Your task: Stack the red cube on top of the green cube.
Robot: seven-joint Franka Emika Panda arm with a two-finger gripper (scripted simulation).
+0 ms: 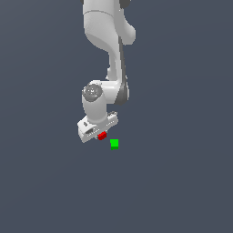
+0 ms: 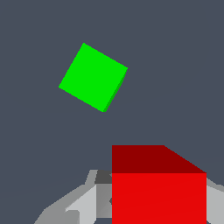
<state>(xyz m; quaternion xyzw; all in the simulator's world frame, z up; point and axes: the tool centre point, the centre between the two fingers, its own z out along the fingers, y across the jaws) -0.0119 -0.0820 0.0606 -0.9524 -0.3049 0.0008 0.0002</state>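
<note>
The red cube sits between the fingers of my white gripper, which is shut on it. In the wrist view the red cube looms large and close, with a grey finger showing on one side and the edge of the other finger on the opposite side. The green cube rests on the dark floor just to the exterior view's right of the gripper and slightly nearer the camera. It stands apart from the red cube. The wrist view shows the green cube rotated relative to the red one.
A plain dark grey floor surrounds both cubes. The white arm rises above the gripper.
</note>
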